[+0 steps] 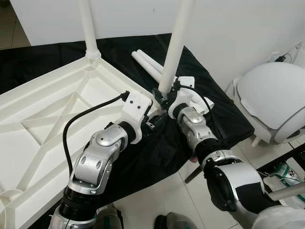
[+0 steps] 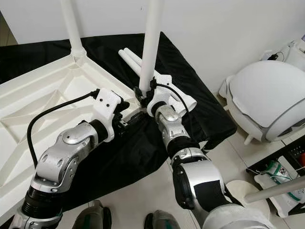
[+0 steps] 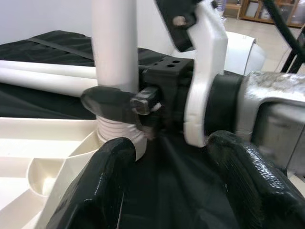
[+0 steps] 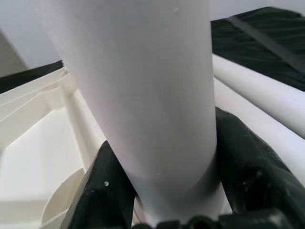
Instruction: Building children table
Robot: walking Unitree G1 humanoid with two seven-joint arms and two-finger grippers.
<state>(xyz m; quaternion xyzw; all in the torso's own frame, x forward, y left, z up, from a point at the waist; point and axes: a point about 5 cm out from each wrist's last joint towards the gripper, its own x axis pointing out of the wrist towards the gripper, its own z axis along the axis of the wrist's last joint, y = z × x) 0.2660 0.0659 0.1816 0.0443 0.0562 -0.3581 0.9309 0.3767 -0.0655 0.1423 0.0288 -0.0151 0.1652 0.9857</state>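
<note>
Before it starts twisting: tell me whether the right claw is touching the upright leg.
Touching. In the right wrist view both black fingers press against the sides of the white leg with no gap.

1. The upturned white plastic table top lies on the black cloth, to the robot's left.
2. A white table leg stands upright in the table top's far corner.
3. A second white table leg stands at the near right corner, over its socket.
4. The right gripper sits around the base of that second leg.
5. The left gripper hovers just beside it, at the corner's edge.
6. Two loose white legs lie on the cloth behind the grippers.
7. A white domed object stands on the floor to the right of the cloth.
</note>
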